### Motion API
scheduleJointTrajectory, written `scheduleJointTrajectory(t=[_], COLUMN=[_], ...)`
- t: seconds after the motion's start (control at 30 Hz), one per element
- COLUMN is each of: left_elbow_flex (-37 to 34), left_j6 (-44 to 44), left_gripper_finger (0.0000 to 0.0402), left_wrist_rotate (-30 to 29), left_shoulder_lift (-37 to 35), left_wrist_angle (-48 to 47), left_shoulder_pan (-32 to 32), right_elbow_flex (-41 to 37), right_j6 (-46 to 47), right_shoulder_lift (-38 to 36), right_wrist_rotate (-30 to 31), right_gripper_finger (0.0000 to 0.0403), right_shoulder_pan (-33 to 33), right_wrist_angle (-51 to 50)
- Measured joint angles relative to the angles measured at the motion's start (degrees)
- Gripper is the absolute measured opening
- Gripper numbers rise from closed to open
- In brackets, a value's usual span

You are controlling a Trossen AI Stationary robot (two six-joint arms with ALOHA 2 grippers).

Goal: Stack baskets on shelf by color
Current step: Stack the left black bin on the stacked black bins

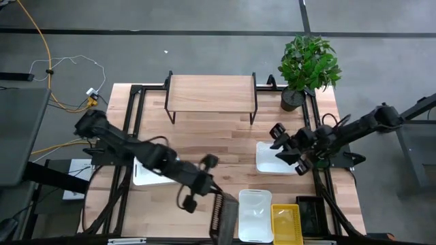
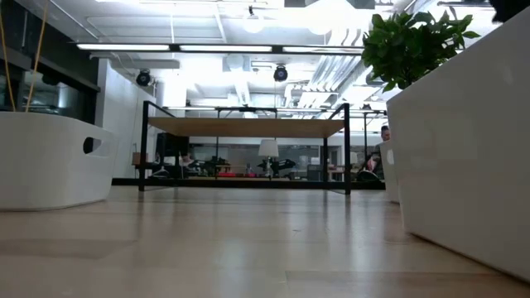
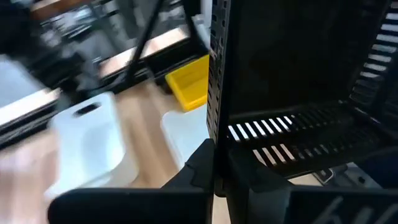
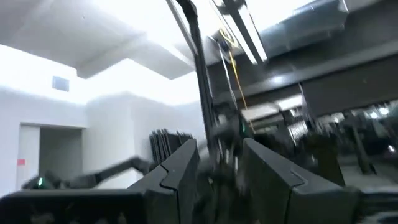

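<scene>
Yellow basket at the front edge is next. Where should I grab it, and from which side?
On the yellow basket, probably pinch the rim of the short wall facing the shelf, coming down from above. It sits open side up, its long walls crowded by a white basket and a dark basket.

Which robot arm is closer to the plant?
The right. The right gripper hovers over a white basket just in front of the plant; the left gripper holds a black basket far across the table's near edge.
</scene>
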Motion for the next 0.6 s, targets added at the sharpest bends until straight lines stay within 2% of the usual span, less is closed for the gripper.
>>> scheduleJointTrajectory(t=[0.13, 0.2, 0.3, 0.4, 0.5, 0.6], left_elbow_flex=[-0.01, -0.04, -0.04, -0.04, -0.04, 1.13], left_j6=[3.56, 3.52, 2.77, 2.02, 2.04, 2.04], left_gripper_finger=[0.0000, 0.0000, 0.0000, 0.0000, 0.0000, 0.0000], left_wrist_rotate=[8.85, 14.69, 20.42, 21.90, 21.25, 19.80], left_shoulder_lift=[7.38, 11.20, 16.45, 20.74, 24.02, 27.64], left_wrist_angle=[8.21, 13.52, 21.97, 33.45, 44.29, 51.92], left_shoulder_pan=[2.62, 4.15, 5.91, 6.91, 7.24, 7.51], right_elbow_flex=[5.40, 8.39, 13.94, 19.72, 24.22, 27.16], right_j6=[-1.65, -2.14, -2.51, -2.75, -3.15, -3.15], right_shoulder_lift=[-1.41, -2.00, -2.09, -2.04, -2.00, -2.00], right_wrist_rotate=[-0.58, -0.47, -0.38, 0.47, 4.50, 8.66], right_gripper_finger=[0.0119, 0.0119, 0.0119, 0.0119, 0.0119, 0.0119], right_shoulder_pan=[0.02, 0.00, 0.00, 0.00, 0.02, 0.00], right_wrist_angle=[-6.01, -11.52, -22.18, -33.50, -43.19, -47.09])
